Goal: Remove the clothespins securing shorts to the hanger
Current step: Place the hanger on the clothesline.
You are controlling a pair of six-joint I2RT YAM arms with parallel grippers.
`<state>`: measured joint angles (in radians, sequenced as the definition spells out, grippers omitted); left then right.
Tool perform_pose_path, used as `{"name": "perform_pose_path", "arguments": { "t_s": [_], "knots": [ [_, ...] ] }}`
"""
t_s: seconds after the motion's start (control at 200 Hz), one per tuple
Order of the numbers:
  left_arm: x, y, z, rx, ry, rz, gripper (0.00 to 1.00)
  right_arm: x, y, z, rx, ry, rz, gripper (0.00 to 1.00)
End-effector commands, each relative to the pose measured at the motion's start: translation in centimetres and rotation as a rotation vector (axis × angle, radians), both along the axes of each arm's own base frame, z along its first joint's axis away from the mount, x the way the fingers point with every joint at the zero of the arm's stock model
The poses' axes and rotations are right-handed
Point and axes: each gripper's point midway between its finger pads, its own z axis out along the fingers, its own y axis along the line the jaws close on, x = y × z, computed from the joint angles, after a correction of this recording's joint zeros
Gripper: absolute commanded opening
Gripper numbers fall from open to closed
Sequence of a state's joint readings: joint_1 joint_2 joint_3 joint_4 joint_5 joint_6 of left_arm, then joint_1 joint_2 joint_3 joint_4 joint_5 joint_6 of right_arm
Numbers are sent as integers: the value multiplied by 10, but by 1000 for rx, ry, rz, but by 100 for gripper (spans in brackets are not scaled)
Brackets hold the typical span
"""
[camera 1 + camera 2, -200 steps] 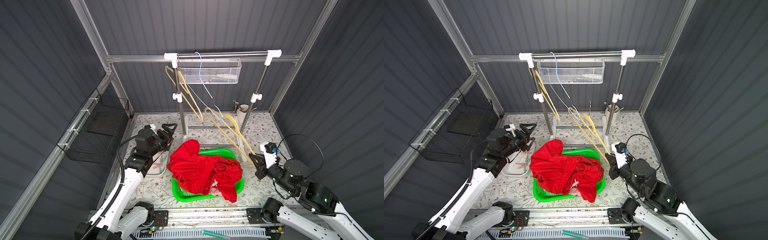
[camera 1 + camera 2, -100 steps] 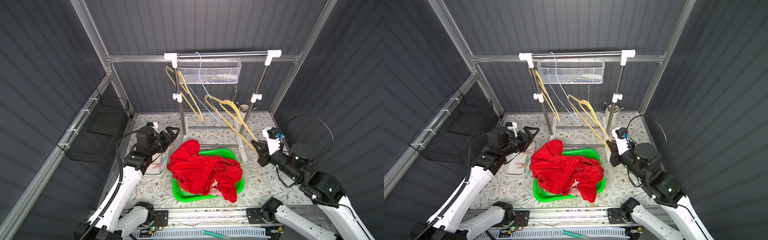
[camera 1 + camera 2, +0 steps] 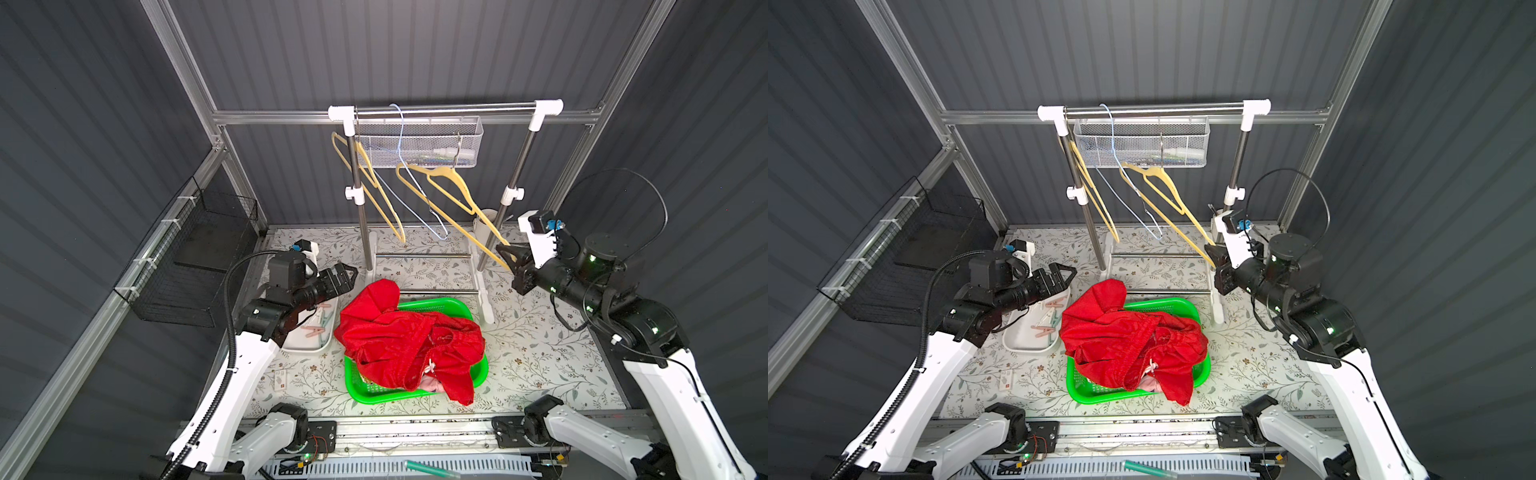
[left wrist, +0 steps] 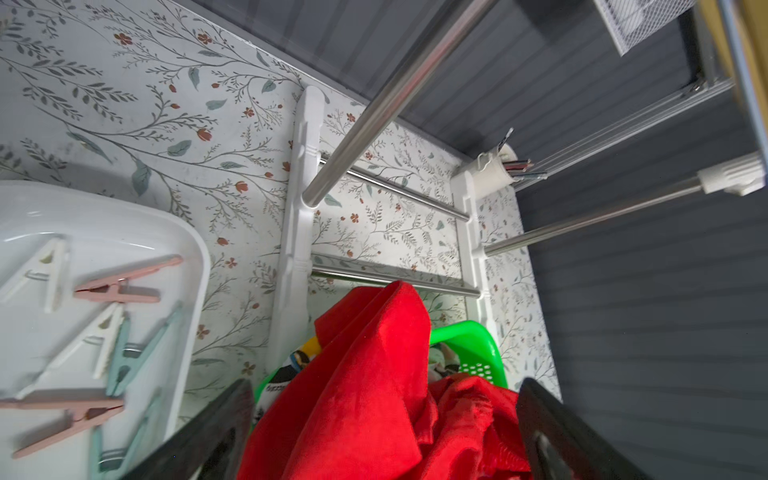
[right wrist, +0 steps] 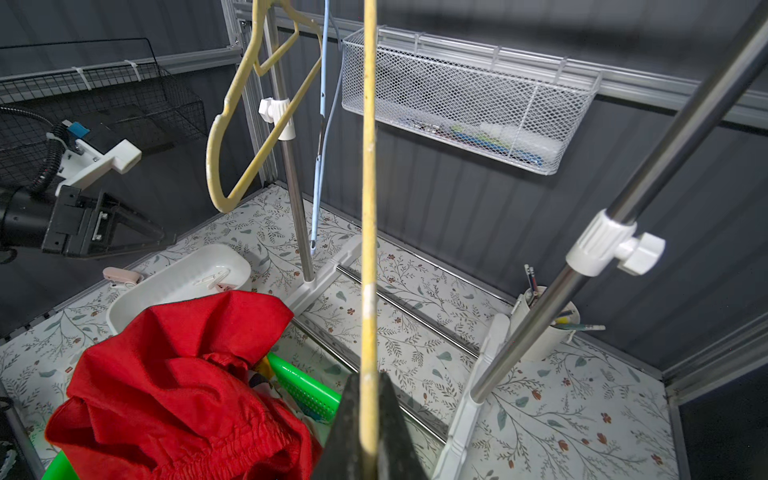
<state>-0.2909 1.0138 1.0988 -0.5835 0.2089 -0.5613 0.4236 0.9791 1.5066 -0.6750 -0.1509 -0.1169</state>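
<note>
The clothespins (image 4: 118, 287) are lying loose in the white tray (image 4: 195, 266), with pink, mint and white ones overlapping. At 3 o'clock from the tray, the red shorts (image 3: 399, 340) are heaping in the green basket (image 3: 376, 395). They are spilling over its rim toward the tray at 10 o'clock and hanging over the near edge at 5 o'clock. Some printed fabric is peeking out beneath them.

My left gripper (image 3: 351, 277) is hovering between tray and basket, jaws spread wide and carrying nothing. At 2 o'clock from the basket my right gripper (image 3: 505, 255) is clenching the low tip of the yellow hanger (image 5: 368, 208). The hanger is slanting up toward the white mesh basket (image 3: 419, 143). I cannot tell whether its hook is catching the rail.

The rack (image 3: 363, 232) is crowding the basket's 12 o'clock edge with its foot bars. I am seeing bare tabletop (image 3: 540, 365) from 3 to 5 o'clock of the basket.
</note>
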Motion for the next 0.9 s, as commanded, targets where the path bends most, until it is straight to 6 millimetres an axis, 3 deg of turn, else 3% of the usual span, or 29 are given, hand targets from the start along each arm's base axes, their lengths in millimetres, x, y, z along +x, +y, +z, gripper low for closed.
{"name": "perform_pose_path", "arguments": {
  "t_s": [0.0,0.315,0.335,0.455,0.891],
  "knots": [
    [-11,9,2,101,-20,-41,100,-5,0,33,9,-85,36,0],
    [-19,8,-12,109,14,-64,100,16,-3,53,6,-87,41,0],
    [-20,8,-13,110,15,-66,100,26,0,46,0,-61,44,0],
    [-23,10,-13,121,19,-67,100,38,-1,48,10,-55,38,0],
    [-32,16,-15,150,21,-59,100,64,7,46,60,-2,101,0]
  ]
}}
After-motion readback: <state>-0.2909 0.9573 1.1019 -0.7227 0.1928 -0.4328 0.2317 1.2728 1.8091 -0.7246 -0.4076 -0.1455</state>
